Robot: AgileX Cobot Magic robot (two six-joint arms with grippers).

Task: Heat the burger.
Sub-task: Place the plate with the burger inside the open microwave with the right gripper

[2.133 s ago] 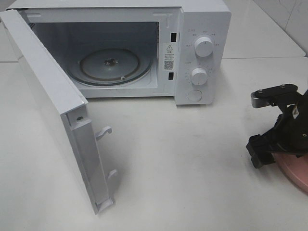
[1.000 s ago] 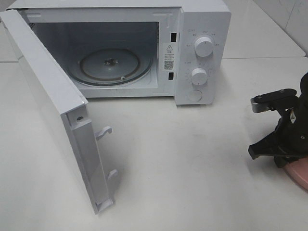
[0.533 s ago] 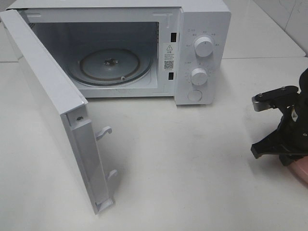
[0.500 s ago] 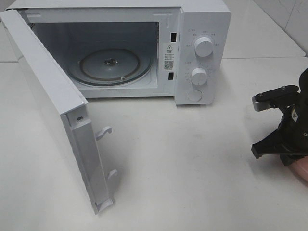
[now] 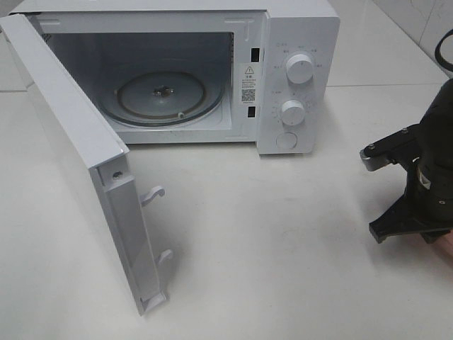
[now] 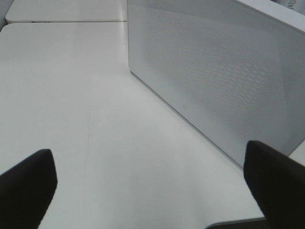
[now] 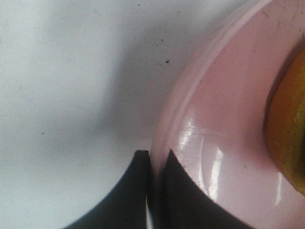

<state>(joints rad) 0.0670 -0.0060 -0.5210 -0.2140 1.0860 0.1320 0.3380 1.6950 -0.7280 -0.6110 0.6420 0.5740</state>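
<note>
The burger shows only as a golden-brown edge in the right wrist view, lying on a pink plate. My right gripper is shut on that plate's rim, one fingertip outside it and the other on the inner side. From the high camera the right arm stands at the table's right edge and hides the burger; just a sliver of plate shows. My left gripper is open with nothing between its fingers, facing a white perforated microwave panel.
The white microwave stands at the back with its door swung wide open toward the front left. A glass turntable lies bare inside. Two knobs and a button sit on its right panel.
The right gripper has closed on the plate's rim. The arm has tilted and risen slightly, and the pink plate is still mostly out of the high view at the right edge. The left gripper has not moved.
</note>
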